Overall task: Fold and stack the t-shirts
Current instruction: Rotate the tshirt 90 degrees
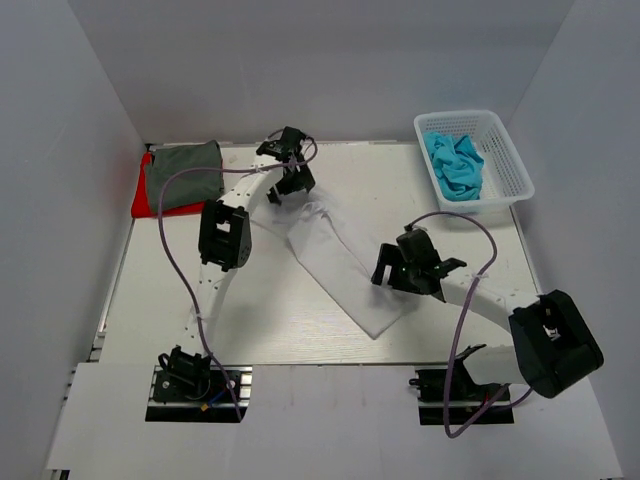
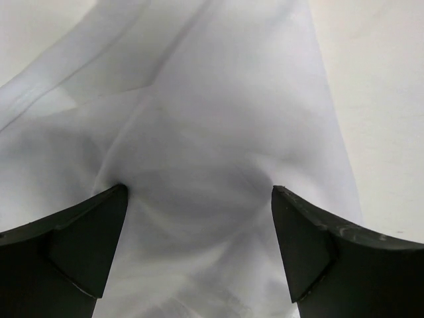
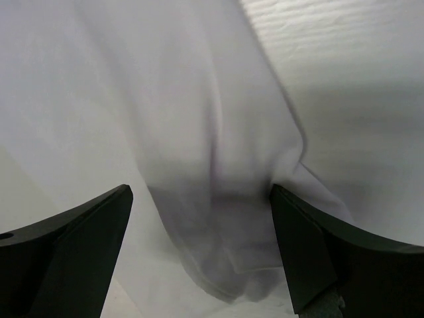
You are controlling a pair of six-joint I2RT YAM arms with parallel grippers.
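currently: white t-shirt (image 1: 340, 270) lies on the table (image 1: 250, 330) as a long narrow band, running diagonally from the far-left middle toward the near right. it is mostly flat, with soft creases.

left gripper (image 1: 288, 190): over the far end of the band. wrist view: both fingers (image 2: 79, 245) stand wide apart, with white cloth filling the gap. the cloth puckers at the tip on the left of that view, so the tips look pressed onto the fabric. nothing is pinched between them.

right gripper (image 1: 385, 275): at the right-hand edge of the band, toward its near end. wrist view: fingers (image 3: 318, 252) are also spread wide, with a rumpled fold of the white shirt between them and bare table surface at the upper right. the tip on the right of that view meets the cloth edge; contact at the other tip cannot be told. no grip is closed.

other shirts: dark grey t-shirt (image 1: 185, 172) sits in the far-left corner on top of a red t-shirt (image 1: 140, 200), with red showing along its left and near sides. turquoise t-shirts (image 1: 455, 165) are bunched in the white mesh basket (image 1: 520, 190) at the far-right corner, well apart from the white one. their number cannot be counted.
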